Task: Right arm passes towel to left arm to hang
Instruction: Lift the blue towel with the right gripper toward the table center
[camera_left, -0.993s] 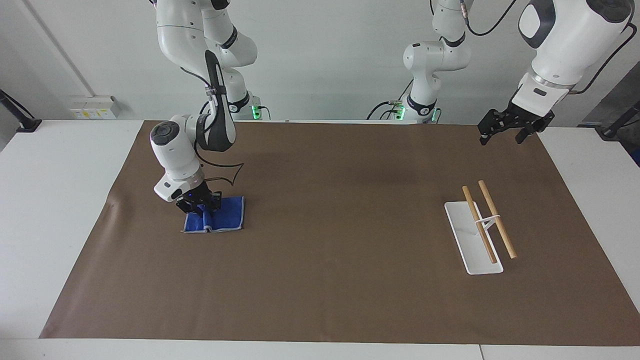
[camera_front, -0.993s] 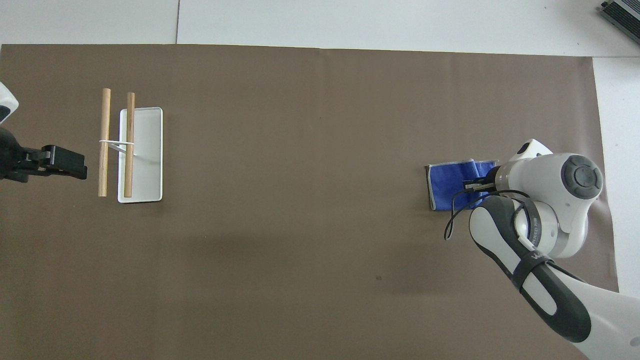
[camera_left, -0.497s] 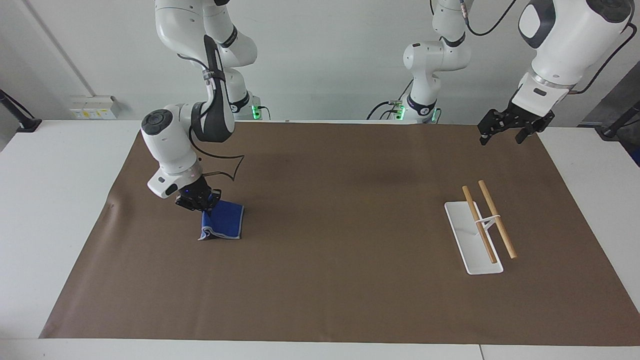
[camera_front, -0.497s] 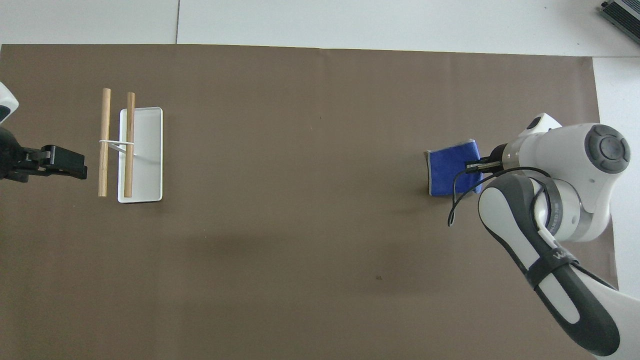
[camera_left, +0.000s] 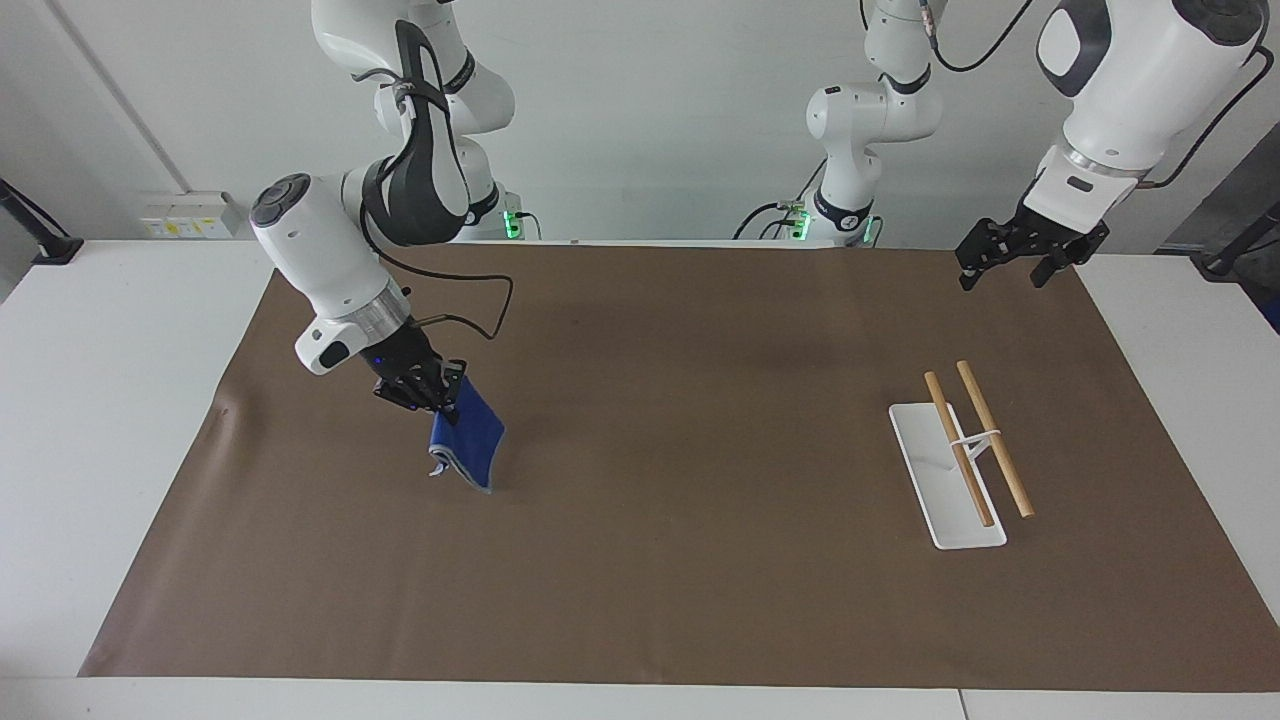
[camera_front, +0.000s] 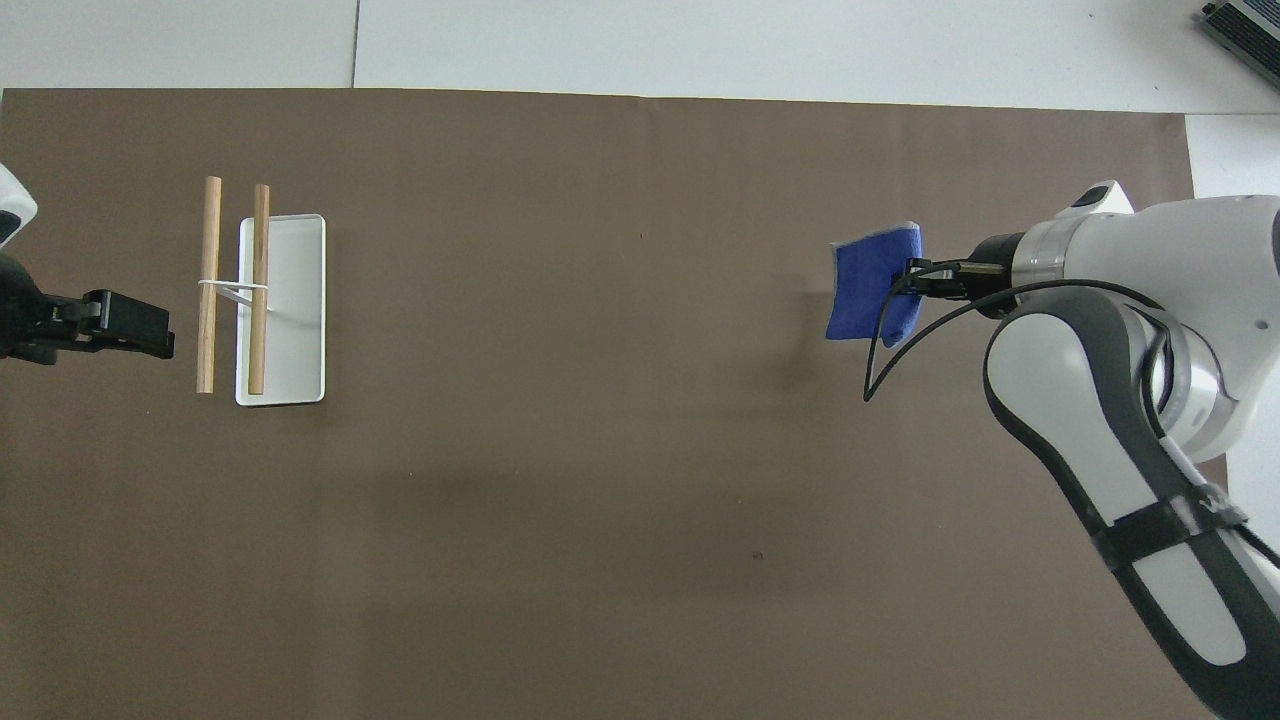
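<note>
The blue towel (camera_left: 465, 438) (camera_front: 872, 284) hangs folded from my right gripper (camera_left: 432, 395) (camera_front: 915, 283), which is shut on its upper edge. It is lifted off the brown mat (camera_left: 640, 560) at the right arm's end of the table; its lower corner looks just above the mat. My left gripper (camera_left: 1012, 262) (camera_front: 140, 330) waits in the air, open and holding nothing, over the mat's edge at the left arm's end, beside the rack. The rack's two wooden rods (camera_left: 978, 440) (camera_front: 232, 285) stand over a white base (camera_left: 945, 480) (camera_front: 290, 310).
The brown mat covers most of the white table (camera_left: 100, 400). The rack is the only other object on it. A grey device (camera_front: 1245, 25) shows at the table's corner farthest from the robots at the right arm's end.
My right gripper closed on the towel where it lay flat on the mat, then rose and swung toward the table's middle, lifting the towel so it now hangs. The left arm has not moved.
</note>
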